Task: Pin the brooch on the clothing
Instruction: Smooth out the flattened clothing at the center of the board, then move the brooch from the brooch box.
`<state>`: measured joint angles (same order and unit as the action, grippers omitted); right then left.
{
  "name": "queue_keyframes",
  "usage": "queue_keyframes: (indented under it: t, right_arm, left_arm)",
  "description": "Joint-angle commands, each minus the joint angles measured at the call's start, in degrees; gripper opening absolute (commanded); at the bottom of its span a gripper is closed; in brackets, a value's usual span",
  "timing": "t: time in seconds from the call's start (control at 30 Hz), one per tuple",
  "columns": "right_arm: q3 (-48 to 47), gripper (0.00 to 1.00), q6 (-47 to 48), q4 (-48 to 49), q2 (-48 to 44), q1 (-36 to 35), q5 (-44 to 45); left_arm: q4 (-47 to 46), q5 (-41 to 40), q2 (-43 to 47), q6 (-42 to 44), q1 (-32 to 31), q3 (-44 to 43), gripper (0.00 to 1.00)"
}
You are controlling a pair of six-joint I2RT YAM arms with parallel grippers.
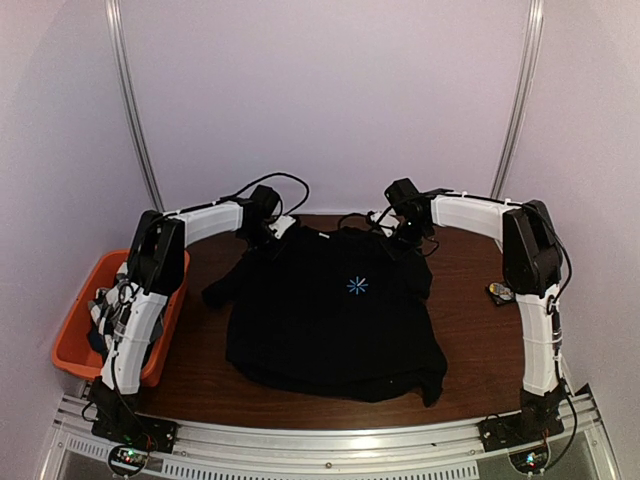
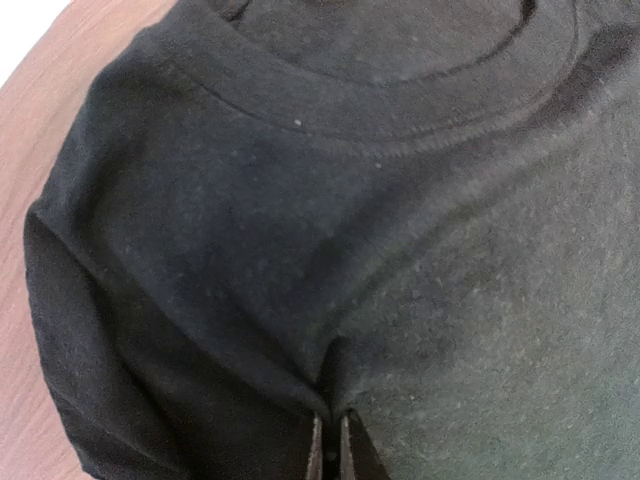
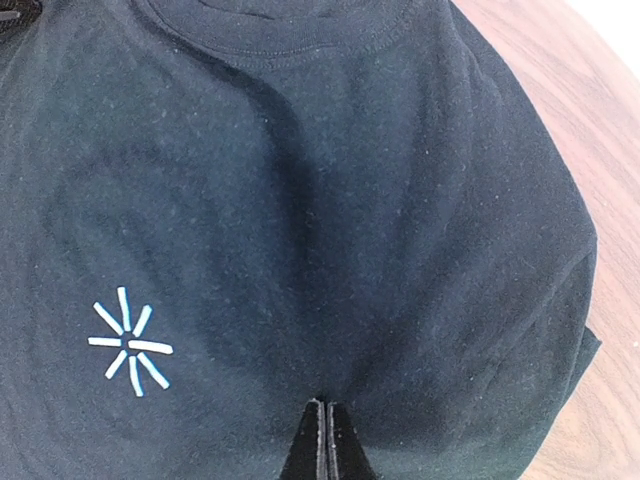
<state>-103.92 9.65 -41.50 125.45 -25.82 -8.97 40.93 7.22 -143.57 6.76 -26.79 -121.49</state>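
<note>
T-shirt [image 1: 330,320]: spread flat mid-table [image 1: 470,300], collar [image 2: 400,130] toward far edge | left gripper [image 2: 330,445]: jaws closed, pinching shirt fabric below collar | right gripper [image 3: 325,430]: jaws closed, pinching fabric beside starburst print [image 3: 130,345]

No words or numbers legible anywhere, one sign only, a small light-blue starburst print [image 3: 130,347] (short rays around a centre) on the chest of the black T-shirt [image 1: 330,330]
</note>
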Motion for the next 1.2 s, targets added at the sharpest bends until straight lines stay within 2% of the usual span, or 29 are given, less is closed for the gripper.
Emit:
queue_keyframes:
  t: [0.0,0.27,0.5,0.73,1.0,1.17]
  right_arm:
    - [0.5,0.00,-0.6,-0.6,-1.1,0.3,0.3]
    - [0.8,0.00,-0.7,-1.3,-2.4,0.1,-0.7]
    - [6.1,0.00,-1.0,-0.6,-5.3,-0.4,0.7]
    - [10.1,0.00,-1.7,1.2,-5.1,-1.2,0.9]
    - [10.3,0.00,-3.1,3.6,-5.2,-2.3,2.1]
    - [10.2,0.06,-3.5,3.6,-5.4,-2.5,3.1]
  left_arm:
    - [6.4,-2.2,-5.0,-1.6,-0.3,0.4,0.00]
    - [5.1,-5.7,3.5,-4.4,-0.3,2.3,0.00]
    - [3.7,-11.8,15.1,-7.4,-0.3,11.9,0.00]
    - [4.1,-13.5,16.3,-9.8,-2.1,17.1,0.00]
    - [2.9,-14.6,16.2,-12.0,-3.9,20.5,0.00]
    - [2.3,-16.2,17.4,-13.4,-3.9,20.1,0.00]
